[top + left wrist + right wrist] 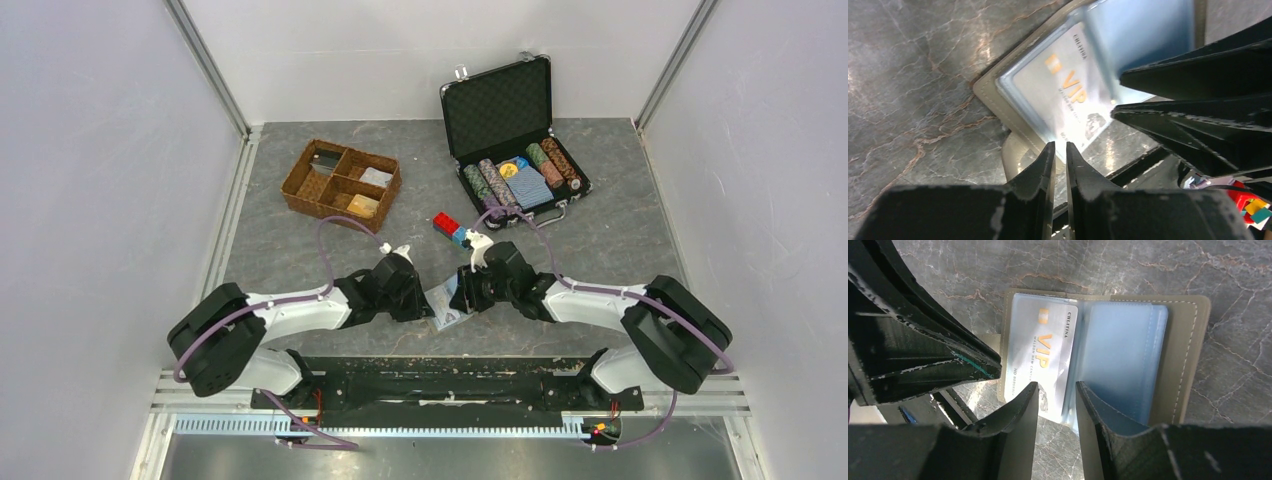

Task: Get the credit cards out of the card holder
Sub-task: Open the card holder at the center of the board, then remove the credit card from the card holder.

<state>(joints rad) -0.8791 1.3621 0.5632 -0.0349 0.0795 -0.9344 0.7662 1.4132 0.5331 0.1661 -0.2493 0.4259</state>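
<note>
- One VIP credit card (1043, 350) lies in the open card holder (450, 303), at the table's (600, 260) 6 o'clock.
- Left gripper (1060, 145), holder's 9 o'clock: fingers nearly together; grip cannot be told.
- Right gripper (1057, 385), 3 o'clock: fingers apart, astride the card's edge.

**Both arms at the wallet, near edge**

Left gripper (418, 297) and right gripper (468, 293) close in from either side on the wallet (449, 309), mid-table by the near edge. Wicker tray (297, 172) sits far left, open chip case (497, 108) far right, and a red-blue block (447, 224) lies between.
</note>
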